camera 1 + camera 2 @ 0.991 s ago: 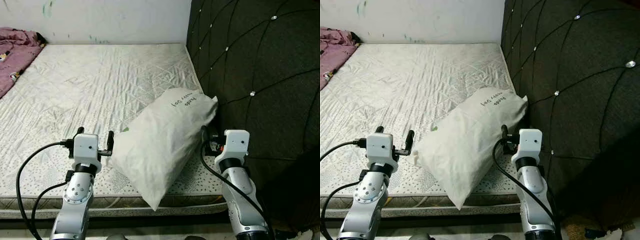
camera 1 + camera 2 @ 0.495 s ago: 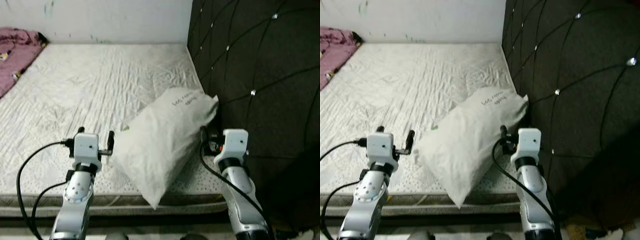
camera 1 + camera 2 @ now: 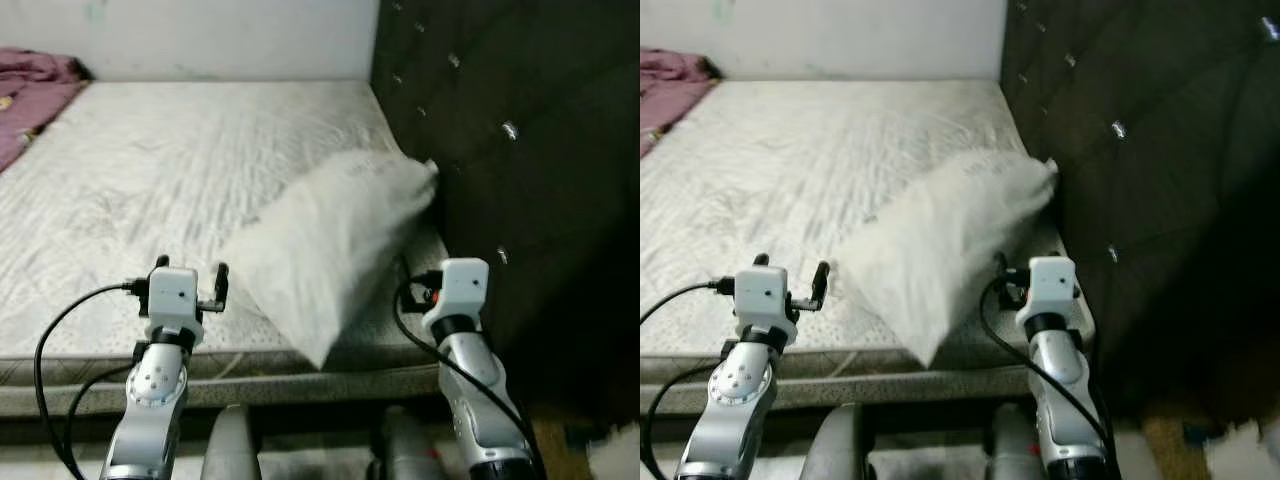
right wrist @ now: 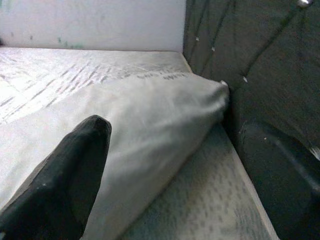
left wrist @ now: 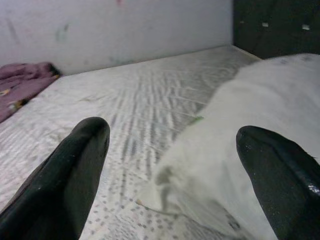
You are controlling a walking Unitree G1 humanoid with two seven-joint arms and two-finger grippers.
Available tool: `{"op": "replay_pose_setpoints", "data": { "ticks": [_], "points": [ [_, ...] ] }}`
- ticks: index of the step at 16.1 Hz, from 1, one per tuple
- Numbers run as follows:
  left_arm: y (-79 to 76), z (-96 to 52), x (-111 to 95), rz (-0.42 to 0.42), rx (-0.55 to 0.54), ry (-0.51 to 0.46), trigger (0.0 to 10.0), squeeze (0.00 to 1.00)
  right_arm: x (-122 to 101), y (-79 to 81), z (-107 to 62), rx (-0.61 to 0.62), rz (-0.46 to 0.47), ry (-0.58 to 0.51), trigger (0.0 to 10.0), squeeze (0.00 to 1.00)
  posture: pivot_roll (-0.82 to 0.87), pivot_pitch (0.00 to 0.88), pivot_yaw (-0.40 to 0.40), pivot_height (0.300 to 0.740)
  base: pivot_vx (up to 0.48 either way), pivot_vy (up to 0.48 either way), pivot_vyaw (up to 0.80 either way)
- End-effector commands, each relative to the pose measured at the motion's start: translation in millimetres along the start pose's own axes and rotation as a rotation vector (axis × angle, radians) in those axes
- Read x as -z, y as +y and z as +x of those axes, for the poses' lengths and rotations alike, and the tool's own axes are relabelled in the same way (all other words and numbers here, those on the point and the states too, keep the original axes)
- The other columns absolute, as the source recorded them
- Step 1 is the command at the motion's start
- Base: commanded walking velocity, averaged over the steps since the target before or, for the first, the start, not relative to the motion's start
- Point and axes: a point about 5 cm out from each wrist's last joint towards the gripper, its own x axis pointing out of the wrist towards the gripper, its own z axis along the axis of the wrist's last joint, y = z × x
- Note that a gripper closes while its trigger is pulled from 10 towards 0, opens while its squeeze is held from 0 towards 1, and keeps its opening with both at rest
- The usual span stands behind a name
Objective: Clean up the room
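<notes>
A: Pillow (image 3: 335,240) lies slantwise on the mattress (image 3: 150,190), top corner against the headboard (image 3: 520,150), lower corner overhanging the edge.

B: We flank it. Left gripper (image 5: 170,165) and right gripper (image 4: 175,165) both spread, holding nothing.

A: Pillow-tidying step, we judge. Next calls for closing in on both sides.

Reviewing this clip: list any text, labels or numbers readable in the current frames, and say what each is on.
Pillow: a faint line of dark print near its end by the headboard, too blurred to read.
Nothing readable on the mattress, the wall or the grippers' white housings.
</notes>
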Motion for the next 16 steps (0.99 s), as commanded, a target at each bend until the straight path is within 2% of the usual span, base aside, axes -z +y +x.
{"op": "replay_pose_setpoints", "data": {
  "ticks": [1,7,10,13,16],
  "points": [
    [0.1,1.8,-0.9,0.002,-0.003,0.003,10.0,0.0,-0.3,-0.8,1.1,-0.004,0.002,0.003,10.0,0.0,0.03,0.0,0.023,0.615,0.0,0.0,0.0],
    [-0.4,1.7,-0.4,0.001,0.001,0.007,10.0,0.0,-0.5,1.2,1.0,-0.017,-0.01,0.001,10.0,0.0,0.03,0.0,0.021,0.615,0.0,0.0,0.0],
    [-0.8,2.0,0.1,-0.001,0.006,0.009,10.0,0.0,-0.6,1.8,1.7,-0.024,-0.01,0.0,10.0,0.0,0.03,0.0,0.02,0.591,0.0,0.0,0.0],
    [-1.3,3.3,-0.4,-0.002,0.014,0.005,10.0,0.0,-0.4,2.5,2.7,-0.026,-0.011,0.001,10.0,0.0,0.03,0.001,0.021,0.591,0.0,0.0,0.0],
    [-2.1,4.6,-0.4,-0.001,0.023,0.007,10.0,0.0,-0.5,2.9,3.7,-0.028,-0.014,0.002,10.0,0.0,0.03,0.0,0.022,0.591,0.376,0.0,0.0]
  ]
}}
